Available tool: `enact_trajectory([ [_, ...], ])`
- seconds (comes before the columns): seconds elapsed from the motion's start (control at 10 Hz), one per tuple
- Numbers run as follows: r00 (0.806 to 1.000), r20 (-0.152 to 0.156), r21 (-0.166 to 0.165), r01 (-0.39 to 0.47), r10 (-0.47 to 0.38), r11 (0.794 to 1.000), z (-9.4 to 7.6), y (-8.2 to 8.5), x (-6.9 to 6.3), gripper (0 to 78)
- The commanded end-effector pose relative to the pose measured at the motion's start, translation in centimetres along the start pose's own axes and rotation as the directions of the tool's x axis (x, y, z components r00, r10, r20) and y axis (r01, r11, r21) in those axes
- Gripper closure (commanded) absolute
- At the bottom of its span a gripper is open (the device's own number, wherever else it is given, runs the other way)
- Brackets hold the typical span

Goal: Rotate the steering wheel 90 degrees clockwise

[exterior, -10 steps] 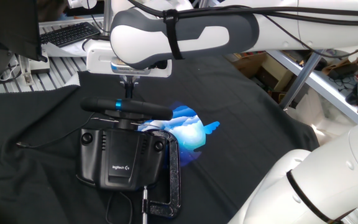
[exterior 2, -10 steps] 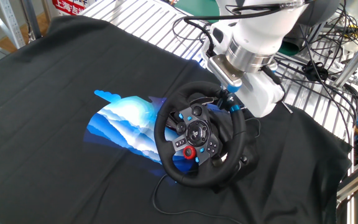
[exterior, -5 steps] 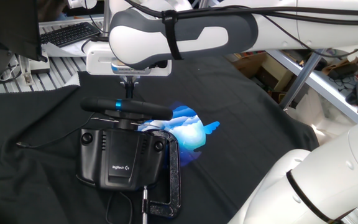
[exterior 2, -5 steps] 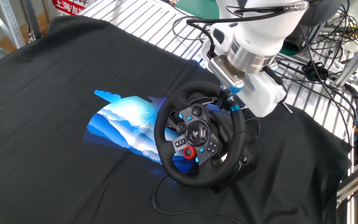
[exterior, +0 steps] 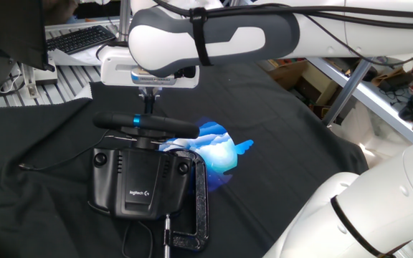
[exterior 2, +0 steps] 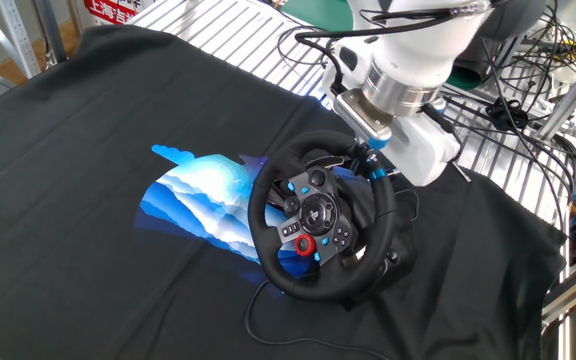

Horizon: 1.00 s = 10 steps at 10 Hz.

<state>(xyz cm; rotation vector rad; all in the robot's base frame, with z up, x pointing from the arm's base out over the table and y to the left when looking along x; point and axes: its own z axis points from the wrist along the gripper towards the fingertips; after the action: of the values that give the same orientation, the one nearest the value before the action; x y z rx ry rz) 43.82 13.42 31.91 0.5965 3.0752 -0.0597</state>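
The steering wheel [exterior: 146, 125] is a black rim seen edge-on in one fixed view, with its light-blue stripe [exterior: 136, 120] on top. In the other fixed view the steering wheel [exterior 2: 320, 216] faces the camera, with the stripe [exterior 2: 375, 173] at its upper right. My gripper [exterior: 147, 109] hangs straight down from the white hand, fingers [exterior: 148, 100] pressed together and holding nothing. Its tips reach the rim's top edge just beside the stripe. It also shows in the other view [exterior 2: 366, 158]; whether the tips touch the rim is hidden.
The black Logitech base [exterior: 140, 185] sits in front of the wheel, held by a metal C-clamp [exterior: 200, 208]. A black cloth with a blue print [exterior 2: 203, 195] covers the table. A keyboard [exterior: 81, 37] and cables [exterior 2: 513, 105] lie beyond the cloth.
The white hand has not moved. The wheel and its stripe have not turned.
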Motion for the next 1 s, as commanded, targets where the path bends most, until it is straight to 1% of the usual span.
enact_trajectory([
  [0.1, 1.000, -0.022, -0.021, 0.009, -0.010, 1.000, -0.11, 0.01, -0.04, 76.1],
  [0.3, 0.999, -0.027, -0.016, 0.042, -0.042, 0.999, -0.11, 0.01, -0.04, 76.1],
  [0.5, 0.998, -0.035, -0.015, 0.046, -0.046, 0.999, -0.11, 0.01, -0.04, 76.1],
  [0.6, 0.998, -0.035, -0.014, 0.043, -0.044, 0.999, -0.11, 0.01, -0.04, 76.1],
  [1.0, 0.999, -0.044, -0.027, 0.015, -0.016, 1.000, -0.11, 0.01, -0.04, 76.1],
])
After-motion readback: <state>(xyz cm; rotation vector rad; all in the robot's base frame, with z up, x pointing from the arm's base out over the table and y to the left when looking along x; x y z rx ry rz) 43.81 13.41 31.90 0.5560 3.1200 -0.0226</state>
